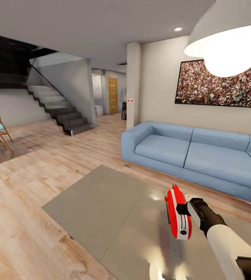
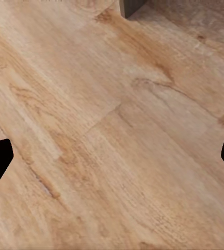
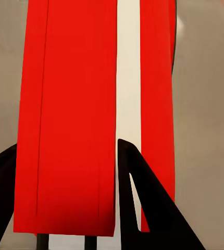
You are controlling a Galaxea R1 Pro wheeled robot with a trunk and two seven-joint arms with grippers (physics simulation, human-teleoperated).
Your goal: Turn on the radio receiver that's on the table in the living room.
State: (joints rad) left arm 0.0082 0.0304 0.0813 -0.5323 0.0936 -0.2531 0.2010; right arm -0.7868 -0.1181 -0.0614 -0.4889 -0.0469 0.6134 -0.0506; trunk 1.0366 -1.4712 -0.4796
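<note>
1. The radio receiver [image 1: 178,214] is held up by the right gripper above the coffee table [image 1: 102,206], toward the table side nearest the blue sectional sofa [image 1: 195,153]; its red shell and white band face the robot.
2. The right gripper [image 1: 185,210] is at the radio's sofa-facing side, and in the right wrist view its dark fingers [image 3: 143,203] straddle the red body [image 3: 70,114], one on each flank.
3. The left gripper [image 2: 112,161] hangs spread apart over the plank floor [image 2: 107,114], away from the table and holding nothing.
4. Judged from this, the step in hand is steadying the radio and reaching its switch. The box looks tall and narrow on a glossy top, so it may slide or tip toward the sofa; any push should be slow and square to the body, with the grip kept low.
</note>
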